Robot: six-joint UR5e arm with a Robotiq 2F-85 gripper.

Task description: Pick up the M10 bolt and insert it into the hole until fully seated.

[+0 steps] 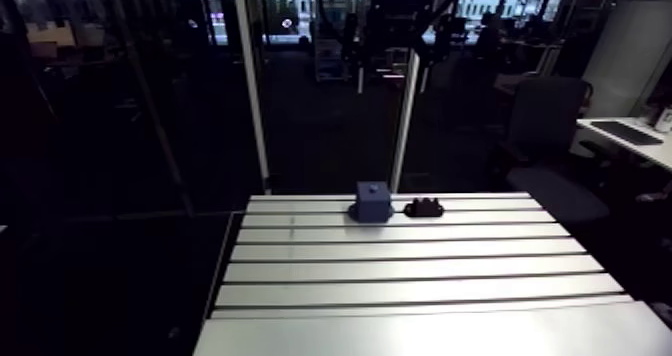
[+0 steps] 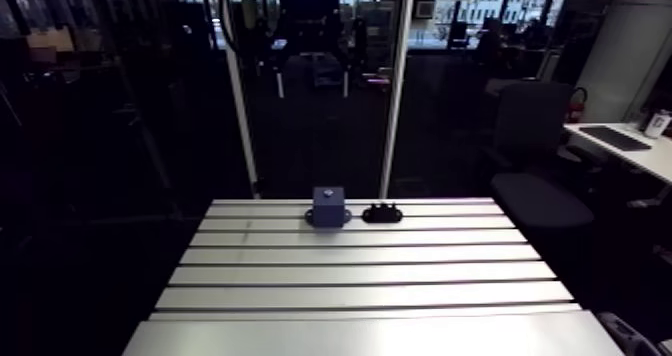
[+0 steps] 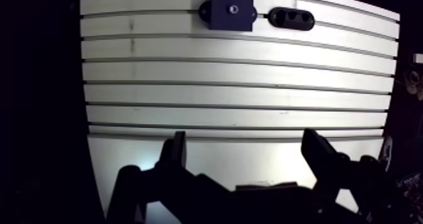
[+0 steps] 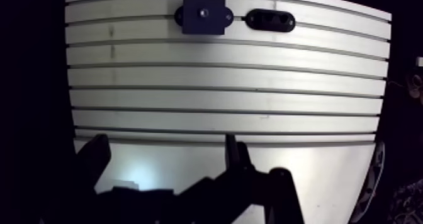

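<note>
M10 bolt small, its silver head showing on top of the blue block, just beside the black holder at the far edge of the table [image 3: 239, 94]. Both well ahead of the gripper [image 3: 245, 138]. 2 fingers [image 3: 318, 148] spread wide, clamped on nothing. Bolt's long axis unreadable. Calls for a long forward reach first.

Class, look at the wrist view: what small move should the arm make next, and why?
Probably advance across the table toward the blue block beside the black piece. The jaws stand wide open, empty, over the near edge, while both parts sit at the far side. Only the bolt's head can be made out from here, so closing in comes first.
</note>
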